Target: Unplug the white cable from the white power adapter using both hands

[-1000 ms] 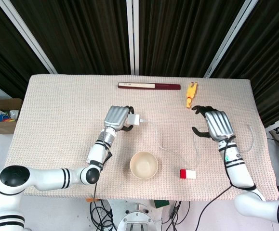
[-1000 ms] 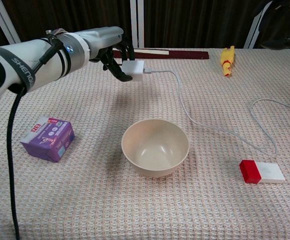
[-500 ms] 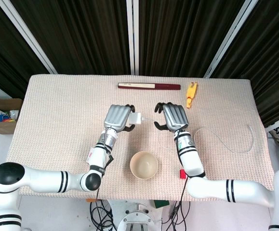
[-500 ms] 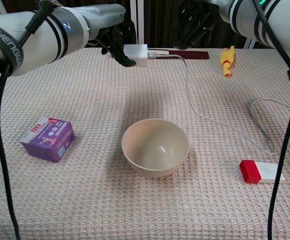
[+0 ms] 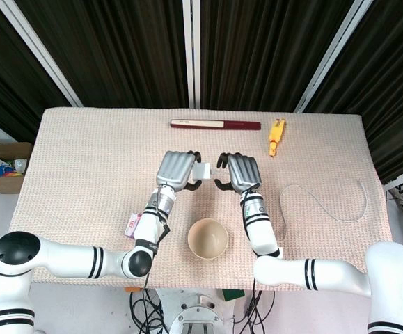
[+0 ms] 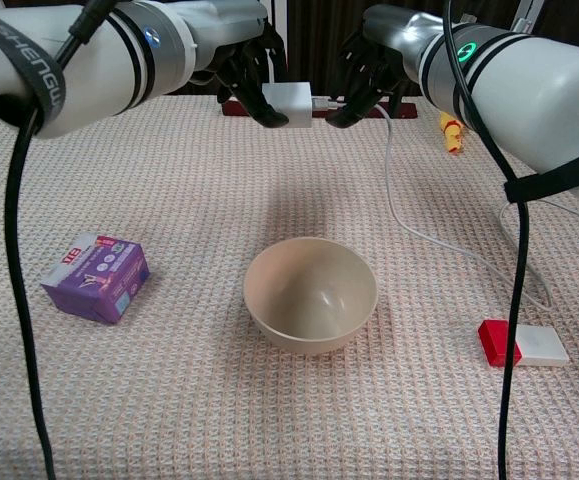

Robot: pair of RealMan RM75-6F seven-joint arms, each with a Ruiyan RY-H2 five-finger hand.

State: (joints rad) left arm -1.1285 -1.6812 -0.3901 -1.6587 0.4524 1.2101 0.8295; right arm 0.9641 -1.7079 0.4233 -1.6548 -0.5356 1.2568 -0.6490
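Observation:
My left hand (image 5: 177, 169) holds the white power adapter (image 6: 292, 103) up above the table, and the adapter (image 5: 201, 171) pokes out to its right. The white cable (image 6: 388, 180) is plugged into the adapter's right side. From there it hangs down to the cloth and loops off toward the right edge (image 5: 362, 197). My right hand (image 6: 369, 75) is raised right beside the adapter. Its fingers curl around the plug end of the cable. Whether they pinch it is unclear. In the head view the right hand (image 5: 237, 172) faces the left hand with a small gap between them.
A beige bowl (image 6: 310, 295) stands below the hands near the front. A purple box (image 6: 96, 276) lies front left and a red and white block (image 6: 522, 343) front right. At the back lie a dark red long box (image 5: 215, 124) and a yellow toy chicken (image 5: 275, 136).
My right hand swept in from the right edge to the adapter's plug side. The left hand lifted the adapter higher and slightly right, and the cable rose with it.

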